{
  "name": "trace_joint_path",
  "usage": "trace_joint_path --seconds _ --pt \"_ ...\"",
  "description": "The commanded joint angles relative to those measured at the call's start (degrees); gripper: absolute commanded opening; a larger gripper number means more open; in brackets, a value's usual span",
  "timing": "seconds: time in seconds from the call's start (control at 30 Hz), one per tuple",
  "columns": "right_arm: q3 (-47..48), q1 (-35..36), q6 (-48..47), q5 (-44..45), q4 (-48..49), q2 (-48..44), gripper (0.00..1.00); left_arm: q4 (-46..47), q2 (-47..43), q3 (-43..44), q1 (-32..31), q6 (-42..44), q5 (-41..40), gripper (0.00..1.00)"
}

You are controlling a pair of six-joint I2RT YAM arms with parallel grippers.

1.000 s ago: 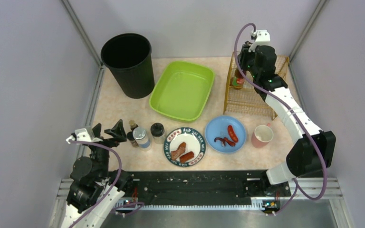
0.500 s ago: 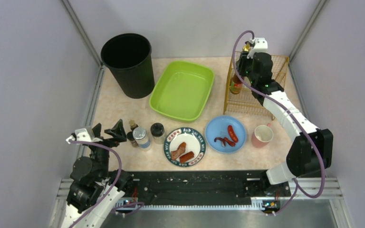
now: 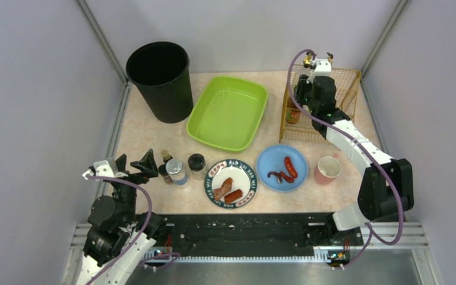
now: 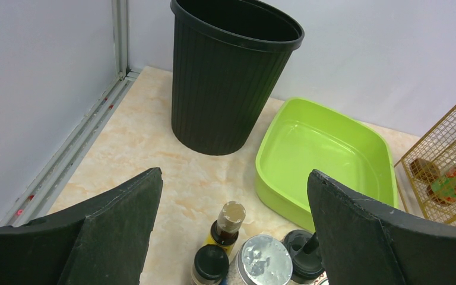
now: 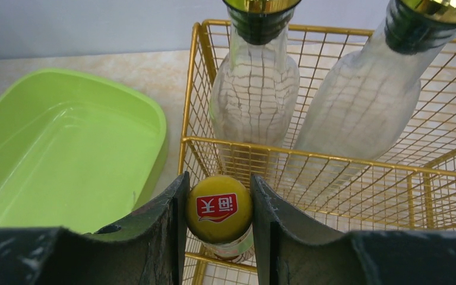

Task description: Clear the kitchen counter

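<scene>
Counter (image 3: 154,133) fills the middle of the top view, and you would judge it mostly uncleared: jars (image 3: 178,169), two plates (image 3: 231,183) and a cup (image 3: 328,169) sit along its lower edge. At upper right, your right gripper (image 5: 218,196) clamps a yellow-capped bottle (image 5: 219,211) at the left corner of the basket (image 5: 332,163). At lower left, your left gripper (image 4: 233,178) gapes wide and holds nothing.
</scene>
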Motion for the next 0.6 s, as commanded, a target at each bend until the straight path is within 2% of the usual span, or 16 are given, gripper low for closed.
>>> trace_joint_path --seconds 0.0,0.17,0.2,0.3,0.37,0.57 --pt "-0.06 -0.54 1.68 0.77 10.5 -3.94 0.0 1.88 -3.13 -0.34 -0.11 -0.03 0.63 0.96" --pt "-2.0 -0.61 2.27 0.59 10.84 -3.48 0.0 1.81 -3.18 -0.29 -0.12 -0.07 0.63 0.96" --pt "-2.6 -0.62 2.37 0.69 11.04 -3.55 0.04 1.77 -3.22 -0.29 -0.08 -0.11 0.62 0.96" --pt "-4.11 -0.55 2.42 0.53 11.69 -3.88 0.3 1.8 -3.22 -0.33 -0.12 -0.1 0.63 0.96" --pt "-4.87 -0.58 2.48 0.43 11.94 -4.23 0.42 1.89 -3.14 -0.37 -0.12 -0.07 0.69 0.96" --pt "-4.42 -0.57 2.62 -1.59 10.43 -4.9 0.67 1.88 -3.15 -0.35 -0.11 -0.02 0.58 0.96"
